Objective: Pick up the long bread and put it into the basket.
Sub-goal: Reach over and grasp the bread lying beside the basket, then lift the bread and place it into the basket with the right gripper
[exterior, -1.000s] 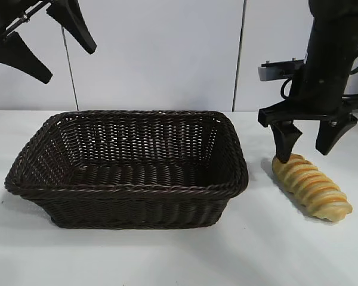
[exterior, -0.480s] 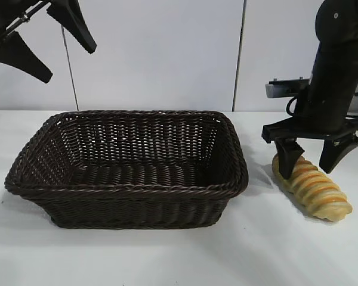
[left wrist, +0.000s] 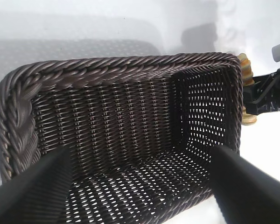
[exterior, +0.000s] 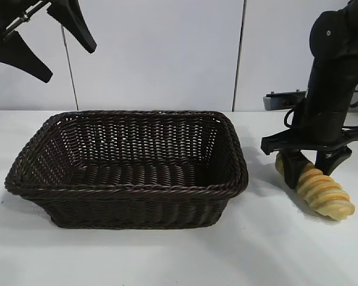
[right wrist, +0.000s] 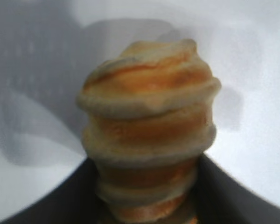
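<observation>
Down at the table, the right gripper [exterior: 311, 168] pointed straight at the surface with its two dark fingers [right wrist: 226, 196] pinched against the sides of the long bread [exterior: 320, 190], near the loaf's far end. The bread lay on the white table [exterior: 167, 256] to the right of the basket [exterior: 128, 170], close to it but apart, and its near end angled out toward the table's right edge. From the right wrist view the loaf [right wrist: 149, 126] filled the gap between the fingers, ridges stacked toward the camera, and whether it had left the table could not be told.

Inside the basket, nothing showed but woven floor and sloped walls; the left wrist view looked straight into it [left wrist: 126, 121] and saw only wicker. Its braided rim stood between the bread and the open interior. Bare white table ran in front of the basket and around the bread.

Up at the top left, the left gripper [exterior: 45, 42] hung high above the basket's left end, fingers [left wrist: 32, 191] spread wide. Its arm was cut off by the picture's edge, and the right arm's upper part ran out of view too. In the left wrist view only a sliver of bread [left wrist: 246, 70] peeked past the basket's far corner.
</observation>
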